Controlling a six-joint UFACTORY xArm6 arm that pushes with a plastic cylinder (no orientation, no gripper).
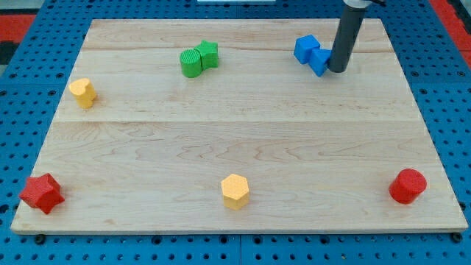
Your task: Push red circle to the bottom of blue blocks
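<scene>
Red circle (407,185) sitting near the board's (243,140) bottom right corner, round, no long axis or heading to call.
Blue blocks (311,54) well apart at top right, my tip (338,70) touching their right side; no jaws here, just rod.

My tip (337,71) touches the blue blocks (312,54); the red circle (407,185) sits well apart.

Robotics lab: wood board (243,140) on blue pegboard bench (22,88), robot rod (346,37).
</scene>
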